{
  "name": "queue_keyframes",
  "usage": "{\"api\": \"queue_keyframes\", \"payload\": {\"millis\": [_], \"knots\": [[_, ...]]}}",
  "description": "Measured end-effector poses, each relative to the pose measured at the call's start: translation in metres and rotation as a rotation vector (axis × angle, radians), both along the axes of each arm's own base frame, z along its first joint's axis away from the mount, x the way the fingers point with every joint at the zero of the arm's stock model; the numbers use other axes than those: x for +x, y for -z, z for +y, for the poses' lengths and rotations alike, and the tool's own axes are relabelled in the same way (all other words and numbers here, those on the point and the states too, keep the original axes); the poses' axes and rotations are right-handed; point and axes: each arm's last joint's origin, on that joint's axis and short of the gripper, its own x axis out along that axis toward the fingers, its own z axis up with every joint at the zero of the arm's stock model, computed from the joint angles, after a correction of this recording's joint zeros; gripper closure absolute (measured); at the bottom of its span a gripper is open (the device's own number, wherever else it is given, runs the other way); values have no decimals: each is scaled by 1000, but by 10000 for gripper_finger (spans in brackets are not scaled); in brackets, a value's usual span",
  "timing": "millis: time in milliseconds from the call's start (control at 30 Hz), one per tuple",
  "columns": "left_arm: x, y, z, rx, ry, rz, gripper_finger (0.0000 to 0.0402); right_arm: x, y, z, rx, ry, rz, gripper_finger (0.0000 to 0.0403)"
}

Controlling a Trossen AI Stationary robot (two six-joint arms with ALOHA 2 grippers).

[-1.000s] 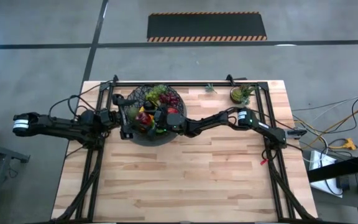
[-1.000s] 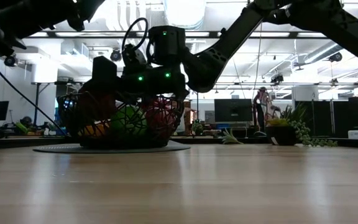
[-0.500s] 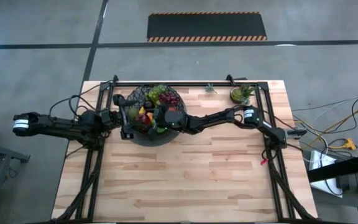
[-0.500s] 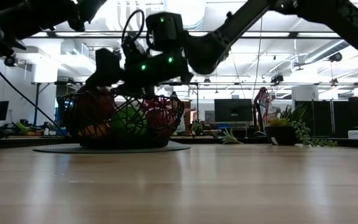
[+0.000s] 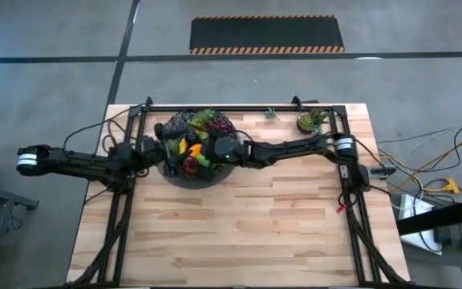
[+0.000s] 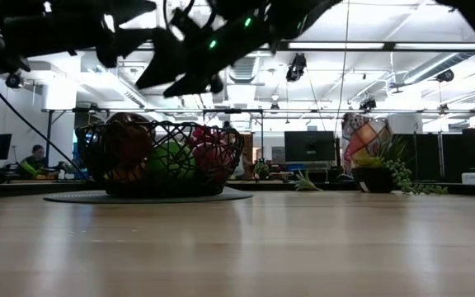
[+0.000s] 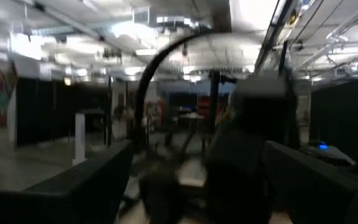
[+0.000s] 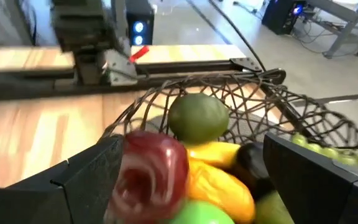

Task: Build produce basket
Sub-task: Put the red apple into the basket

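The table [image 5: 239,233] is bare light wood, with everything gathered along its far edge. The basket [image 5: 184,122] sits on a dark round mat [image 6: 64,197] at the far left, within reach of both arms, so either can drop fruit into it. It is heaped: in the right wrist view a green apple [image 8: 197,118], a red apple [image 8: 151,168] and a banana [image 8: 219,180] lie against the wire wall, with green grapes [image 8: 319,146] farther round the rim. No loose produce shows on the table, so the filling looks about done. The right gripper [image 5: 213,151] hangs over the basket's right part, above the fruit; its fingers [image 8: 86,177] stand wide apart with nothing between them, which suits a hand clear of the pile. The left gripper [image 5: 157,148] is at the basket's left rim; its fingers [image 7: 73,186] also spread wide and empty, pointing out into the room. A small potted plant [image 5: 310,121] stands well apart, at the far right.
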Motion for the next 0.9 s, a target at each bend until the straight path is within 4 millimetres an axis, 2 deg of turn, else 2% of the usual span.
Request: {"api": "queue_keyframes", "payload": {"millis": [233, 467, 667, 900], "knots": [[7, 7, 0, -106, 34, 131, 59, -36, -35, 19, -40, -56, 90, 35], [15, 6, 0, -241, 61, 323, 87, -81, -35, 38, -48, -104, 155, 35], [23, -5, 0, -297, 47, 542, 152, -112, -19, 40, -20, -97, 111, 35], [29, -19, -9, -277, 61, 830, 277, -137, 0, 39, 9, -86, -37, 35]]}}
